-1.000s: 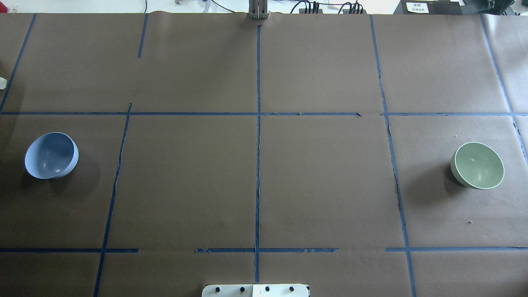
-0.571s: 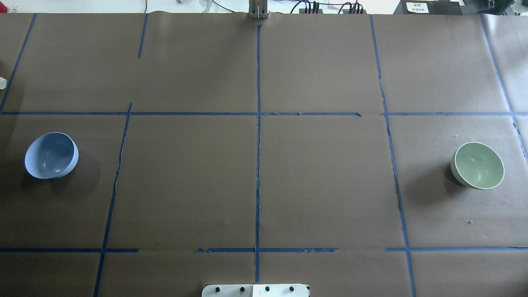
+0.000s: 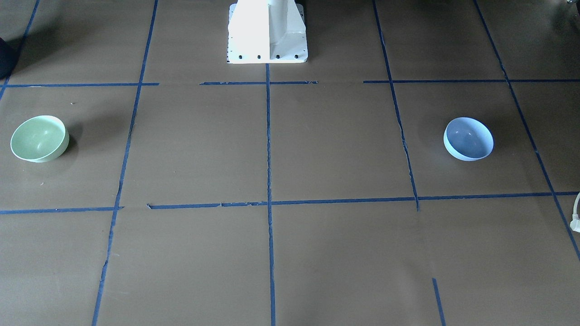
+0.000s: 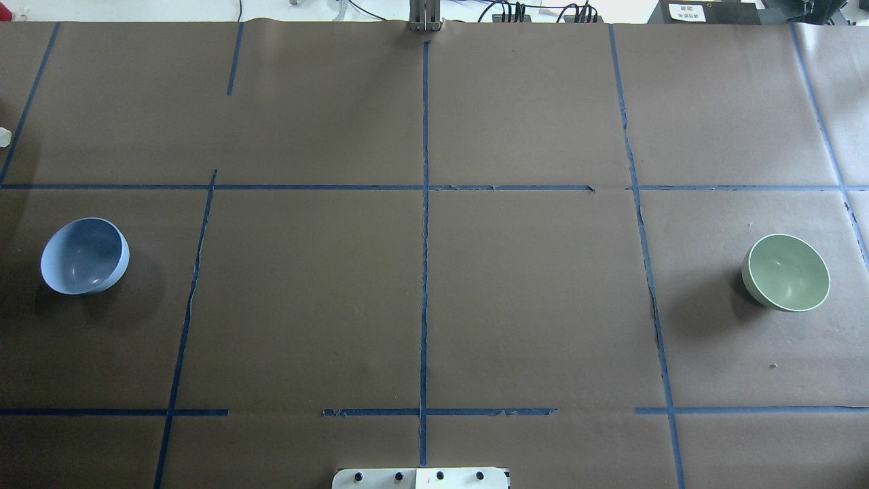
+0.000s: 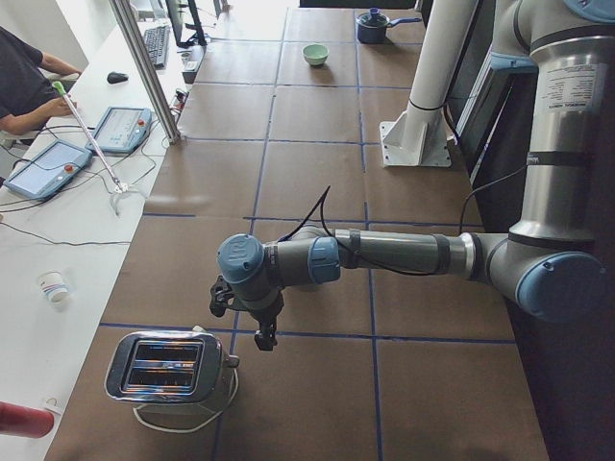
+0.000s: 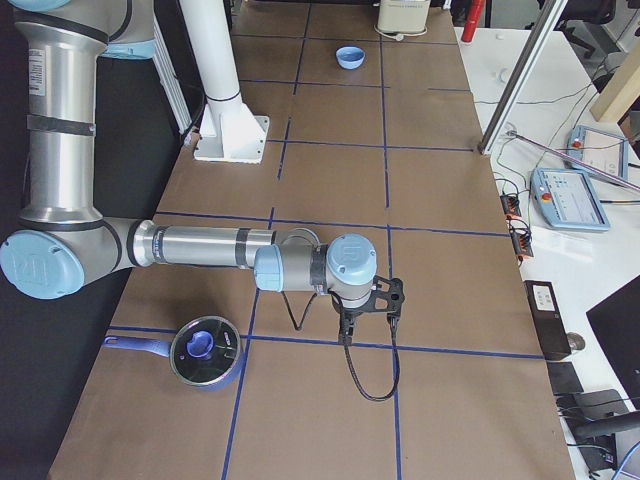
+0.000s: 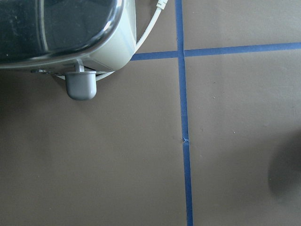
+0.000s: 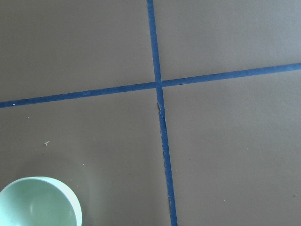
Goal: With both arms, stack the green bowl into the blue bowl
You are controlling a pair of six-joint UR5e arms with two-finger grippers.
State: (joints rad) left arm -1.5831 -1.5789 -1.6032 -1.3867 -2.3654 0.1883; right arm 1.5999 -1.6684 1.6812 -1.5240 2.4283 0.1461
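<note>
The green bowl (image 4: 785, 272) stands upright on the brown table at the right of the overhead view and at the left of the front view (image 3: 40, 138). Its rim shows at the bottom left of the right wrist view (image 8: 37, 202). The blue bowl (image 4: 85, 256) stands upright at the far left and shows in the front view (image 3: 468, 138). Neither arm shows in the overhead or front view. My left gripper (image 5: 258, 331) hangs over the table next to a toaster. My right gripper (image 6: 368, 320) hangs beside a pot. Both are open.
A chrome toaster (image 5: 168, 370) with a white cord stands at the table's left end and shows in the left wrist view (image 7: 61, 28). A blue lidded pot (image 6: 205, 352) stands at the right end. The white pedestal (image 3: 267, 31) is at mid-table. An operators' desk (image 5: 58, 163) lies beyond.
</note>
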